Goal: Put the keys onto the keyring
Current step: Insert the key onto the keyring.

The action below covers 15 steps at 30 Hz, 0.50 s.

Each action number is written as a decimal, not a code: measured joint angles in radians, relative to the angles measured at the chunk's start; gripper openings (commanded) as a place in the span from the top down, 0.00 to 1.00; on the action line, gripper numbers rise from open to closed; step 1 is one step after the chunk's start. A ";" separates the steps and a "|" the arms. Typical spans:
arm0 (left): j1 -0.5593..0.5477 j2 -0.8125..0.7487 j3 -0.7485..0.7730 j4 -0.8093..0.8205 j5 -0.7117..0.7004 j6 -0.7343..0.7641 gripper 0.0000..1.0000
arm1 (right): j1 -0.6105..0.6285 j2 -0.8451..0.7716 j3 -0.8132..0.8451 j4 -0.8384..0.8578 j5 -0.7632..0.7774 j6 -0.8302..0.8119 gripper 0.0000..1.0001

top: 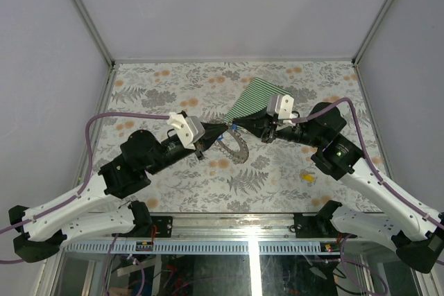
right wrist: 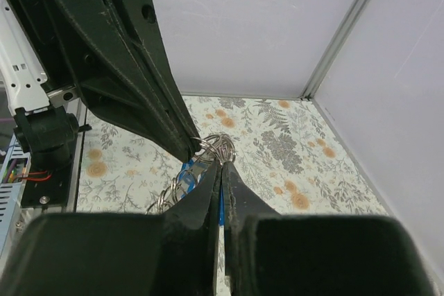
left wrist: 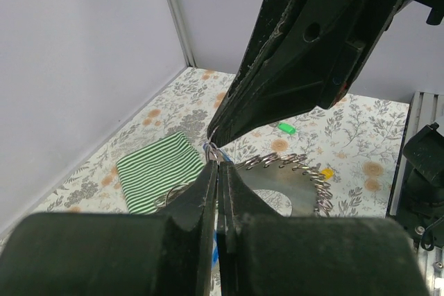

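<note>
My two grippers meet tip to tip above the middle of the table. The left gripper [top: 220, 129] [left wrist: 216, 164] is shut, pinching the end of the keyring [top: 237, 149] [left wrist: 300, 166], a silvery coil loop hanging in the air. The right gripper [top: 244, 128] [right wrist: 222, 164] is shut on the metal loop of a blue key [top: 236, 127] [right wrist: 186, 171], right against the keyring's coils [right wrist: 218, 147]. A yellow key [top: 306, 178] [left wrist: 326, 172] lies alone on the table to the right. Red keys are out of view.
A green-and-white striped cloth [top: 260, 98] [left wrist: 156, 171] lies just behind the grippers. A small green piece [left wrist: 284, 127] lies on the floral tabletop [top: 173, 88]. Metal posts and walls bound the table.
</note>
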 measured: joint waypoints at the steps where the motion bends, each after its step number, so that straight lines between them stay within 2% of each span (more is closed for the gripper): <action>1: 0.000 0.000 0.000 0.000 0.002 0.000 1.00 | 0.000 0.000 0.000 0.000 0.006 0.007 0.97; 15: 0.000 -0.002 0.000 0.001 0.060 0.013 1.00 | 0.001 -0.003 0.000 -0.012 0.067 0.095 0.82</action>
